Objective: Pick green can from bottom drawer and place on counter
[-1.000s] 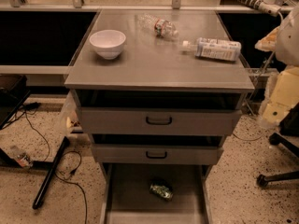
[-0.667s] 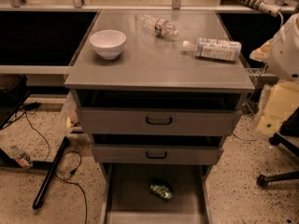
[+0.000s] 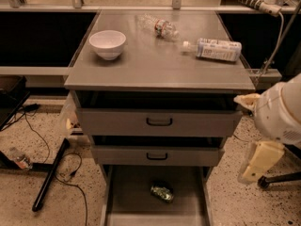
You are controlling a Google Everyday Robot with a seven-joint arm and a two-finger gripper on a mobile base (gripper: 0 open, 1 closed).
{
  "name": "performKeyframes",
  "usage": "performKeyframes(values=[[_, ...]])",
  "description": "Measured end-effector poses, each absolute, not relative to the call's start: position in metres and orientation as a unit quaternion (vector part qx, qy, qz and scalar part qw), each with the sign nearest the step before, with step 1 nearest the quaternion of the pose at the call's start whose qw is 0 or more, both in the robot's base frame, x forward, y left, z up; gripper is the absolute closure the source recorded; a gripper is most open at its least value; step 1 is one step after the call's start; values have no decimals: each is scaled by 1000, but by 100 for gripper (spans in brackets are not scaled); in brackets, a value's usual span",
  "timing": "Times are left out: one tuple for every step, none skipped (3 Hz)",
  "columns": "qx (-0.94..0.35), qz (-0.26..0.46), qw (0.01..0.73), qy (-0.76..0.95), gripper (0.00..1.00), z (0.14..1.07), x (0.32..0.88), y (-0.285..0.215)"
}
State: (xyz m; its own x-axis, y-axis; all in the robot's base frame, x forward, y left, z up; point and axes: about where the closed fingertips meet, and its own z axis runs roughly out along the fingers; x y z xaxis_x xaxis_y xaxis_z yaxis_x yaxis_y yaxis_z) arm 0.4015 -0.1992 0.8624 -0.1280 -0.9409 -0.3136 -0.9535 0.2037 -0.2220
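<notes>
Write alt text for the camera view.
A green can lies on the floor of the open bottom drawer of a grey cabinet. The gripper hangs at the picture's right, beside the drawers. The counter holds a white bowl, a small bottle and a larger bottle.

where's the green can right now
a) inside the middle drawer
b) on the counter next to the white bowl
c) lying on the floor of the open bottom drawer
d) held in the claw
c: the green can lies on the floor of the open bottom drawer. The claw hangs to the right of the cabinet, apart from the can, and there is no can on the counter.
</notes>
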Motion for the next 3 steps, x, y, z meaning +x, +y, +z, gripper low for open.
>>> performKeyframes(values=[[-627,55,237,740,0,806,411,-217],[-640,58,238,728,0,798,414,-217],[-639,58,238,729,0,798,414,-216]])
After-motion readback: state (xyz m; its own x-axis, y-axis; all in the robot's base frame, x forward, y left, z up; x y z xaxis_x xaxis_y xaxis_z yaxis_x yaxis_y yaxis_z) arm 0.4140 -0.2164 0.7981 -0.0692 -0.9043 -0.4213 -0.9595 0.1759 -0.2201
